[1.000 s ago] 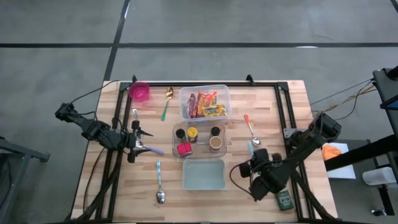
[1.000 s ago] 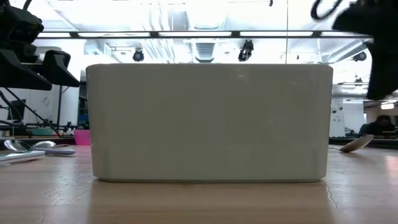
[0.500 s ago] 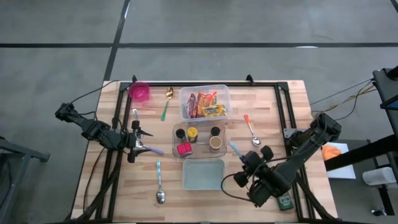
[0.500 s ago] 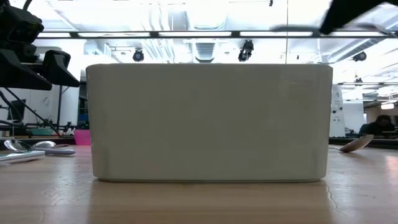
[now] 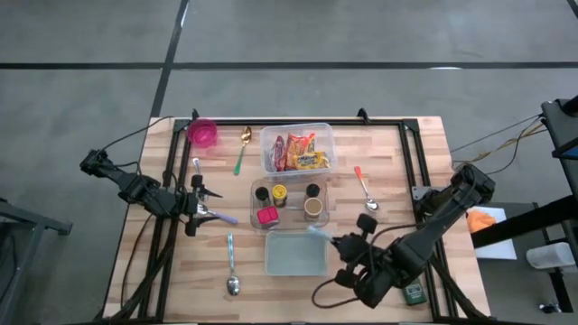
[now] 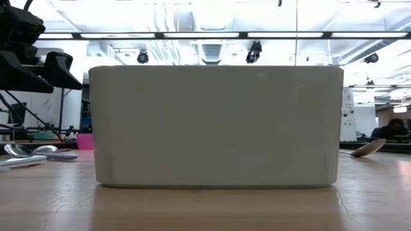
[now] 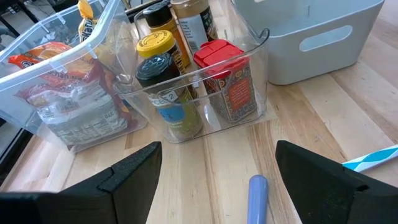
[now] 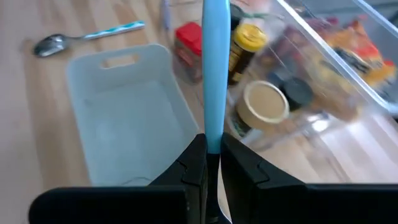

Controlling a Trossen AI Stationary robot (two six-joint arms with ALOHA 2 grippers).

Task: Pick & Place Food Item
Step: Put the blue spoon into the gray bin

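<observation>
Looking straight down, the high view shows the right gripper (image 5: 336, 246) beside the far right corner of the pale grey bin (image 5: 294, 253), with a light blue handle (image 5: 318, 232) slanting over the bin's corner. Only the right wrist view makes the grip plain: the fingers (image 8: 186, 168) are pinched tight on that blue handle (image 8: 215, 68), which rises over the bin (image 8: 124, 124) toward the clear spice organizer (image 8: 298, 124). From table height the low view gives just the bin's broad wall (image 6: 216, 125), hiding that arm altogether. Waiting at the table's left side, the left gripper (image 5: 200, 209) has its jaws spread with nothing between them; its wrist view shows the red-capped jar (image 7: 227, 81) and the snack packets (image 7: 56, 93) in the clear food tub (image 5: 297, 148).
</observation>
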